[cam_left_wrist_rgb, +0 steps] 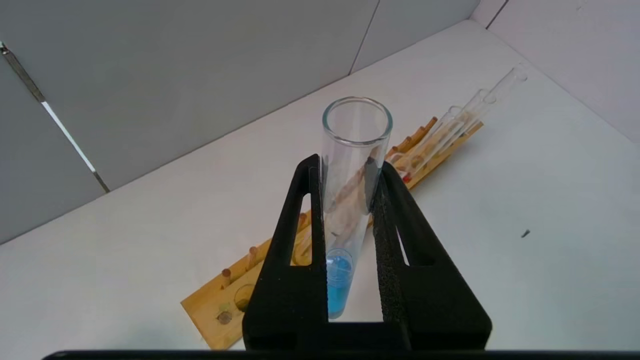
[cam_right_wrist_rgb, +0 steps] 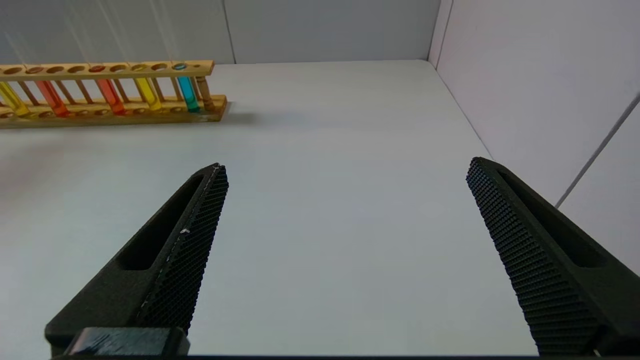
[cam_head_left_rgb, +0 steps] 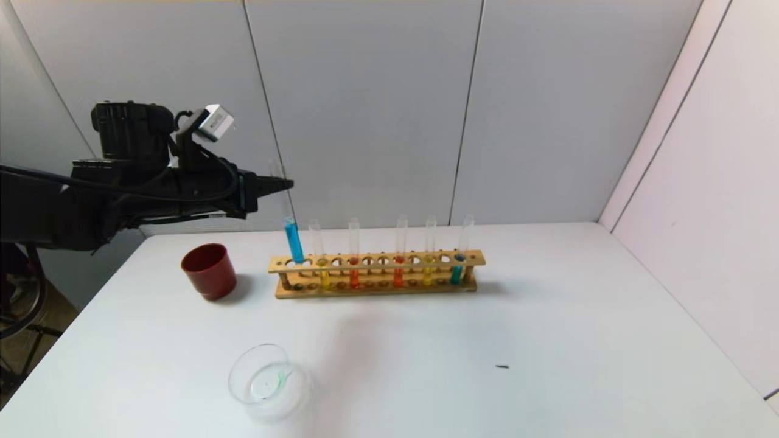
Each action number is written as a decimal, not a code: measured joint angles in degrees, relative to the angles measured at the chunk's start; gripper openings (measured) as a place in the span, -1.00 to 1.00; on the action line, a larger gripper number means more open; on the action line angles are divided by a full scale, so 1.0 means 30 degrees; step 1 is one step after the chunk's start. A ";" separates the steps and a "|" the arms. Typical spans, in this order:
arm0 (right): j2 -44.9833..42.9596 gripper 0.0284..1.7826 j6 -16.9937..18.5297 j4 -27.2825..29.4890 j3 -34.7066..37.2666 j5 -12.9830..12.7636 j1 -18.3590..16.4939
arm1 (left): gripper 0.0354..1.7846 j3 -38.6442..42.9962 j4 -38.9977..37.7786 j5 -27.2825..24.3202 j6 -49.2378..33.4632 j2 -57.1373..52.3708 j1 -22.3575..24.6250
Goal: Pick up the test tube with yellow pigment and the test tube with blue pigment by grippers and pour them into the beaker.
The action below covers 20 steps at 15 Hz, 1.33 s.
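Head view, white table (cam_head_left_rgb: 548, 340), grey wall panels (cam_head_left_rgb: 365, 109)

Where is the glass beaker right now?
In the head view, the beaker sits on the white table's near-left area, in front of the red cup and the wooden rack.

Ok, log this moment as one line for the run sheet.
left hand: shut on blue tube, lifted above rack | right hand: open, idle over table | beaker: not yet filled

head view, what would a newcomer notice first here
The left pincer holds the test tube with blue pigment lifted above the left end of the wooden rack, where colourful tubes stand. Nearer the robot sits the clear beaker; a dark-red cup stands left of the rack.
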 joint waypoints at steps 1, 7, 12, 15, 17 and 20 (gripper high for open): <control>0.0000 0.96 -0.0008 0.0000 0.0000 0.0000 -0.0016 | -0.67 -0.0244 0.0443 0.0012 0.0004 -0.0236 0.0008; 0.0000 0.96 -0.0008 0.0000 0.0000 0.0000 -0.0016 | -0.67 -0.0394 0.2308 0.0756 0.1174 -0.1686 0.0028; 0.0000 0.96 0.0000 0.0000 0.0000 0.0000 -0.0016 | -0.67 0.1235 0.4210 0.1272 0.3812 -0.3332 0.0073; 0.0000 0.96 -0.0008 0.0008 0.0000 -0.0008 0.0000 | -0.67 0.2950 0.4559 0.1646 0.5400 -0.4287 0.0402; 0.0000 0.96 0.0000 0.0000 0.0000 0.0000 -0.0008 | -0.67 0.3905 0.5092 0.1731 0.6173 -0.4868 0.0589; 0.0000 0.96 0.0000 0.0000 0.0000 0.0000 -0.0008 | -0.67 0.4718 0.6896 0.2345 0.7432 -0.5721 0.0719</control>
